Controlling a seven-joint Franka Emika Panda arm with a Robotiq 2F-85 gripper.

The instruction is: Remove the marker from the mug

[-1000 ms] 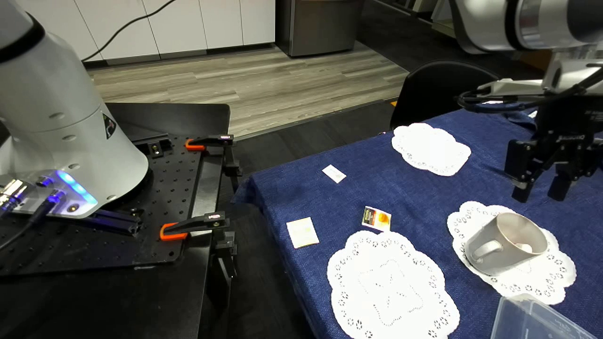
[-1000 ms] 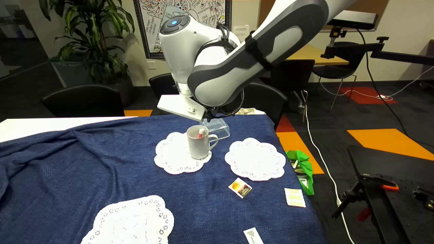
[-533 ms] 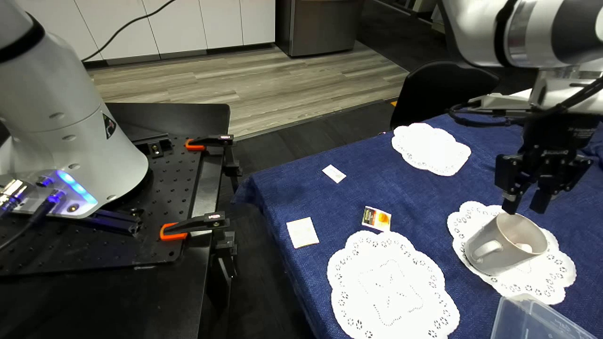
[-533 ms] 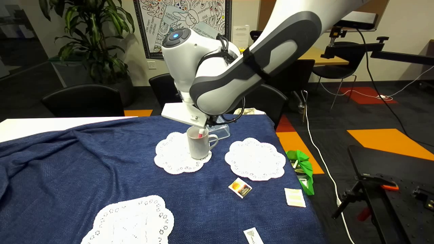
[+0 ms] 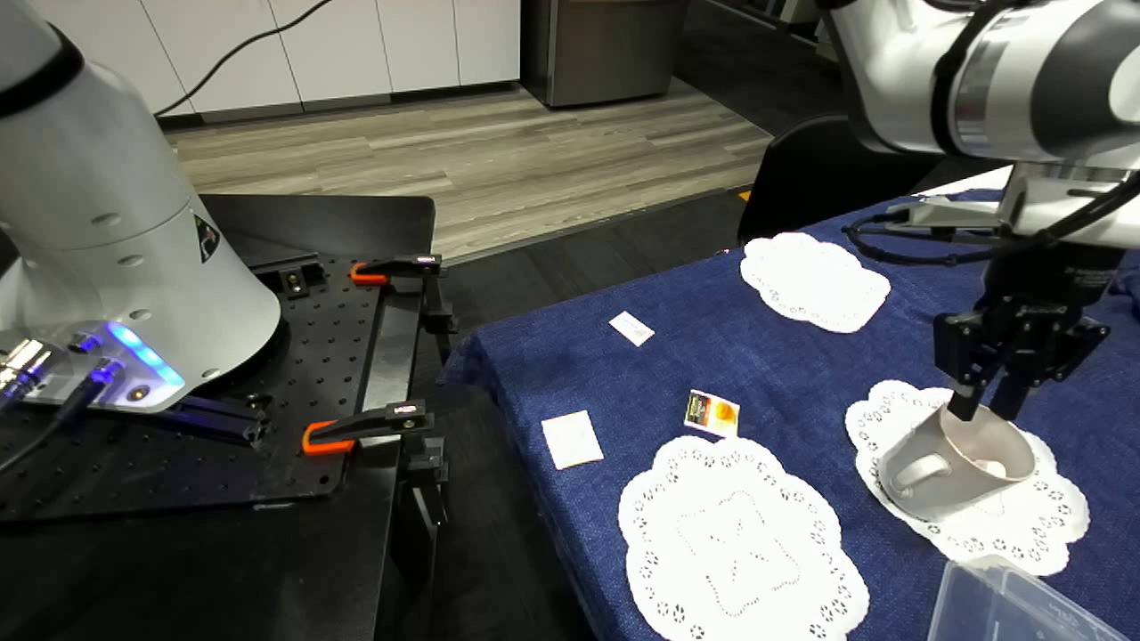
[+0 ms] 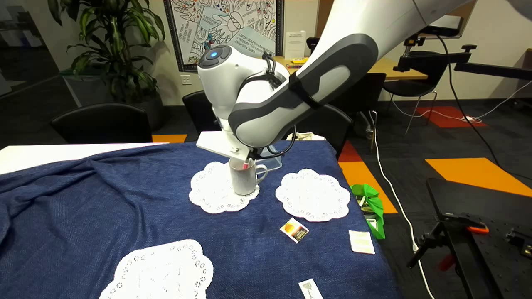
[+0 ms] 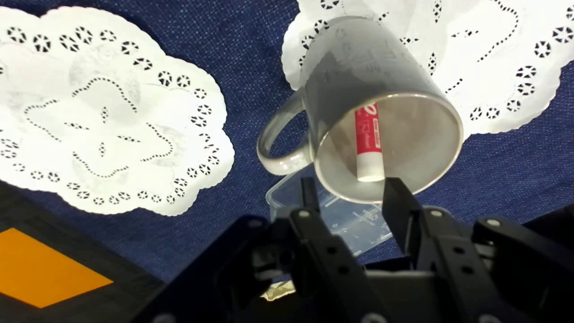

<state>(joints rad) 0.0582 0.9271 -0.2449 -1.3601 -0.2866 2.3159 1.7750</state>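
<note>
The off-white mug (image 5: pixel 957 485) stands on a white lace doily; it also shows in an exterior view (image 6: pixel 243 182) and in the wrist view (image 7: pixel 358 67). The red marker (image 7: pixel 368 134) leans inside the mug, its white end towards the rim. It also shows above the rim in an exterior view (image 6: pixel 245 165). My gripper (image 5: pixel 984 408) is open, fingers down, with its tips just over the mug's rim. In the wrist view the gripper (image 7: pixel 353 185) has its fingers apart, with nothing between them; the marker's white end lies just beyond the tips.
A see-through plastic box (image 5: pixel 1015 605) lies near the mug; it shows in the wrist view (image 7: pixel 354 222) too. More lace doilies (image 5: pixel 744 543) (image 5: pixel 815 283), a small tea packet (image 5: pixel 711 414) and paper packets (image 5: pixel 572 439) (image 5: pixel 631 328) lie on the blue cloth.
My gripper has come down and towards the mug until its tips are at the rim. The gap between the fingers looks narrower. The mug and marker have not moved.
</note>
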